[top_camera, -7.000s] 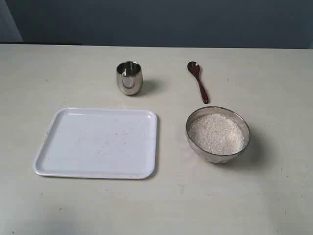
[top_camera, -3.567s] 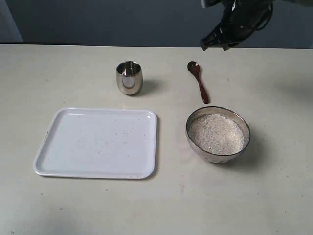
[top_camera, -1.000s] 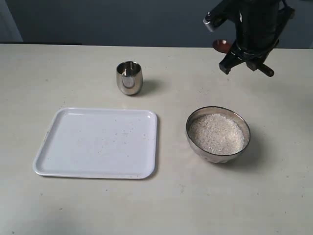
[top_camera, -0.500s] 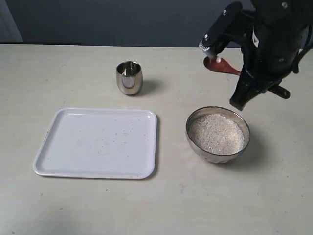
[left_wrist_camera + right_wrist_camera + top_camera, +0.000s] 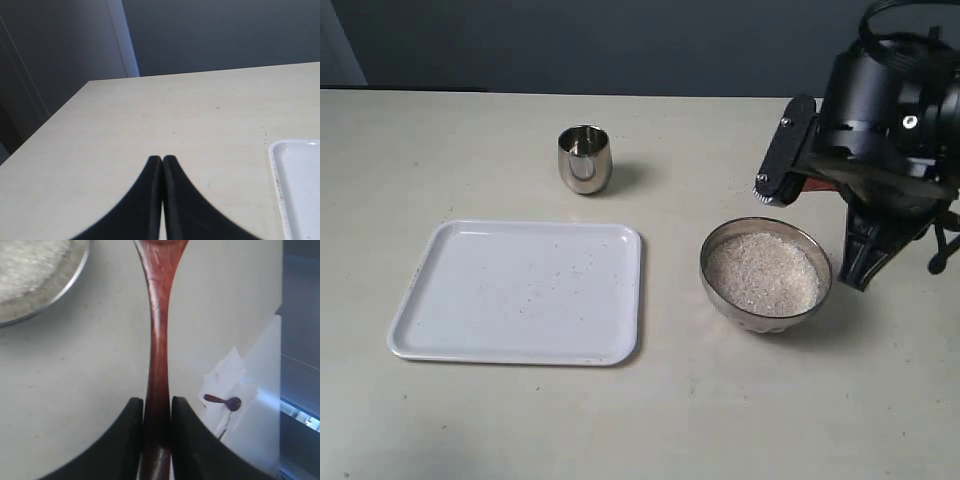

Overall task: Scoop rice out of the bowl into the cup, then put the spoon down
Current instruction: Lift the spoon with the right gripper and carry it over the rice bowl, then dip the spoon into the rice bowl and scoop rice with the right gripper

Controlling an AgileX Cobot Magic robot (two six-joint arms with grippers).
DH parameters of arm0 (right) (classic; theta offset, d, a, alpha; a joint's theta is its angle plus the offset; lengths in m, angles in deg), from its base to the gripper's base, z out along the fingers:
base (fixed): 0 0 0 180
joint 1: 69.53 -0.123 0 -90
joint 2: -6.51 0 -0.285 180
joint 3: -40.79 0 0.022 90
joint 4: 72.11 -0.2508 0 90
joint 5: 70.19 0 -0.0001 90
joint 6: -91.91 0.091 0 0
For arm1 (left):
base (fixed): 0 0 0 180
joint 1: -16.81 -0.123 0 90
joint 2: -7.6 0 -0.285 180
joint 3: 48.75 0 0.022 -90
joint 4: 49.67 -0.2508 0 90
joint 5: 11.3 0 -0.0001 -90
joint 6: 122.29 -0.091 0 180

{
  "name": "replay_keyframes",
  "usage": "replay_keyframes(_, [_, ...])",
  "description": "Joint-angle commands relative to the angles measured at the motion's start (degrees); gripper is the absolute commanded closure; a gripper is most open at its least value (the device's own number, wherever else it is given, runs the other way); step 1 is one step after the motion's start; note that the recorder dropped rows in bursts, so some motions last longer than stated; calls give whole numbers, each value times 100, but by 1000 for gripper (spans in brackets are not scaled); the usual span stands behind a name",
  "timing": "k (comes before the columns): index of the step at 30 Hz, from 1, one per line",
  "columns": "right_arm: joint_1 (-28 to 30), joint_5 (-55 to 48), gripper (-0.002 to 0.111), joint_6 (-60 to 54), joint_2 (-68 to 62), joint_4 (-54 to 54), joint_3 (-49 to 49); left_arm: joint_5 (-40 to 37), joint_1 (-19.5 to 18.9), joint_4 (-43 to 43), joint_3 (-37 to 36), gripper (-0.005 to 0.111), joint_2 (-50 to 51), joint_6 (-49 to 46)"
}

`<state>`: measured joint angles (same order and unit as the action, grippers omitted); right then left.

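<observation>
The steel bowl [image 5: 765,292] holds white rice [image 5: 763,272] and stands at the right of the table. The small steel cup [image 5: 585,158] stands upright further back and to the left. My right gripper [image 5: 157,402] is shut on the handle of the reddish-brown wooden spoon [image 5: 158,330]. The spoon's oval end reaches out past the bowl's rim [image 5: 60,280], above bare table. In the exterior view my right arm [image 5: 880,140] hangs over the bowl's far right side and hides most of the spoon [image 5: 817,186]. My left gripper [image 5: 162,159] is shut on nothing, well above the table.
A flat white tray [image 5: 520,290] lies left of the bowl and in front of the cup; its corner [image 5: 300,185] shows beside the left gripper. Beyond the table edge lies a white sheet of paper [image 5: 227,375].
The right arm came in, took the spoon from the table behind the bowl and lifted it. Over the last second it has moved forward and down to the bowl's far right side.
</observation>
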<state>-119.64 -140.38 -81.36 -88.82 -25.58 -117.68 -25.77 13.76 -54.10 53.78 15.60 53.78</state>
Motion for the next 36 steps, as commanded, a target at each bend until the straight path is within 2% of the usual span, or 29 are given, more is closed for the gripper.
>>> replay_keyframes(1, [-62, 23, 109, 33, 67, 190, 71, 78, 39, -19, 25, 106, -22, 25])
replay_keyframes(14, [-793, 23, 109, -55, 67, -20, 285, 78, 39, -19, 25, 106, -22, 25])
replay_keyframes(20, [-815, 23, 109, 130, 89, 498, 1044, 78, 39, -19, 25, 106, -22, 25])
replay_keyframes(26, [-927, 23, 109, 130, 192, 583, 1074, 78, 39, -19, 25, 106, -22, 25])
replay_keyframes(36, [-929, 23, 109, 130, -504, 928, 1074, 78, 39, -19, 25, 106, -22, 25])
